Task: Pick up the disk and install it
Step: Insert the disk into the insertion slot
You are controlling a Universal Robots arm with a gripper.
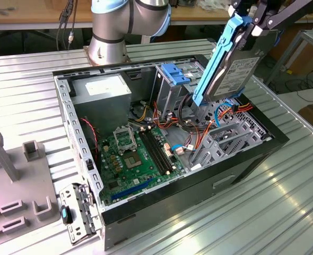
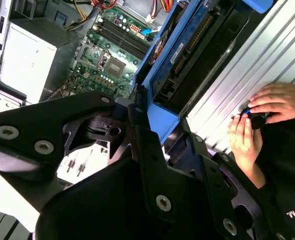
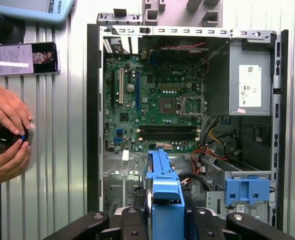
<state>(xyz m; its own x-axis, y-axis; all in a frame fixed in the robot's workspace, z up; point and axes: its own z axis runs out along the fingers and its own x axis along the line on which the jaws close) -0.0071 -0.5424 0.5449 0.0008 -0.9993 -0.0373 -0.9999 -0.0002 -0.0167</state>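
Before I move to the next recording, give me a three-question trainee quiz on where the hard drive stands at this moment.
1. True or false: the flat grey-metal hard drive with bright blue plastic side rails lies level, label face down.
2. Multiple choice: the black gripper is shut on A) the drive's upper end, B) a screwdriver, C) nothing.
3. Fill in: the fixed metal drive cage with the blue plastic top sits ____ the open black computer case.
Key: 1 false, it hangs steeply tilted above the case; 2 A; 3 inside.
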